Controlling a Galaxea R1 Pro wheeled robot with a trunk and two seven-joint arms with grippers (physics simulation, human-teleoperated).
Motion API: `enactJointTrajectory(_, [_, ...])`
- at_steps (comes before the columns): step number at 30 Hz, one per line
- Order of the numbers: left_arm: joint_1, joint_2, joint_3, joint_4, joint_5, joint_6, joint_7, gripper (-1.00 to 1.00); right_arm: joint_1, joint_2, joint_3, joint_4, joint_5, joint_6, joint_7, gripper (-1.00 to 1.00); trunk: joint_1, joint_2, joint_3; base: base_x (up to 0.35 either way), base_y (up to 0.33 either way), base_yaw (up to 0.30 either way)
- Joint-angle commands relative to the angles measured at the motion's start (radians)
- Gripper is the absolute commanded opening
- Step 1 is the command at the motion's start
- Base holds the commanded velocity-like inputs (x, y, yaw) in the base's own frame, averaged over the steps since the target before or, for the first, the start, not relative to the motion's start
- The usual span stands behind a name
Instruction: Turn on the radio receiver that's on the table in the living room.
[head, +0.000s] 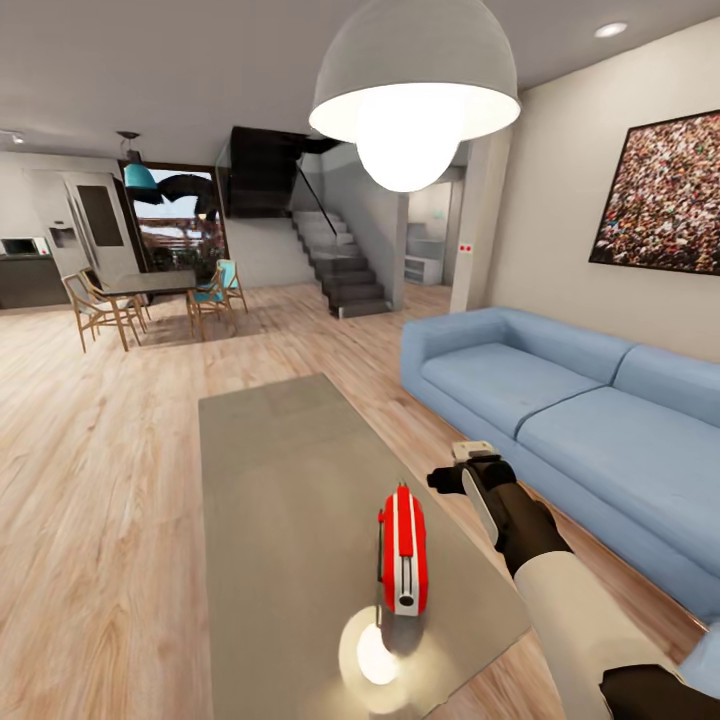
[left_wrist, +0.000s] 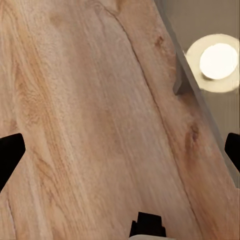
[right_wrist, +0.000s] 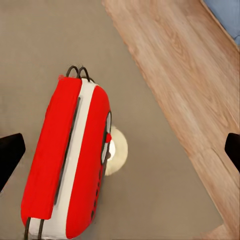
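— What is in the living room, from the biggest thing?

— The blue sofa is along the right wall. Beside it, on the wood floor, is the long low table with a shiny grey top. Above hangs the white pendant lamp, and its reflection is a bright spot on the table.

— And the radio receiver?

— The radio receiver stands on the table near the robot's end, close to the edge on the sofa side.

— How is the right pincer?

— The right pincer is in the air above the table edge, just to the right of the radio receiver and apart from it. Its fingers are spread wide and hold nothing.

— The left pincer?

— The left pincer is also spread, empty, above the floor next to the table edge.
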Motion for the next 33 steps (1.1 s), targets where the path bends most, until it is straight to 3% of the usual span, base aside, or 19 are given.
enactJointTrajectory(1, [0.0, 0.0, 0.0, 0.0, 0.0, 0.0, 0.005, 1.0, 0.0, 0.0, -0.001, 0.0, 0.0, 0.0, 0.001, 1.0, 0.0, 0.0, 0.0, 0.197, 0.109, 0.0])
enactJointTrajectory(10, [0.0, 0.0, 0.0, 0.0, 0.0, -0.001, 0.014, 1.0, 0.0, 0.0, -0.006, 0.0, -0.001, 0.0, 0.009, 1.0, 0.0, 0.0, 0.0, 0.027, 0.015, 0.0])
enactJointTrajectory(17, [0.0, -0.001, 0.0, 0.0, -0.003, -0.013, 0.014, 1.0, 0.0, -0.005, -0.009, 0.0, 0.0, 0.0, 0.066, 1.0, 0.0, 0.0, 0.0, 0.001, 0.0, 0.0])
enactJointTrajectory(33, [0.0, 0.0, 0.0, 0.0, -0.003, -0.015, 0.014, 1.0, 0.0, -0.006, -0.009, 0.0, 0.002, 0.0, 0.07, 1.0, 0.0, 0.0, 0.0, 0.0, 0.011, 0.0])
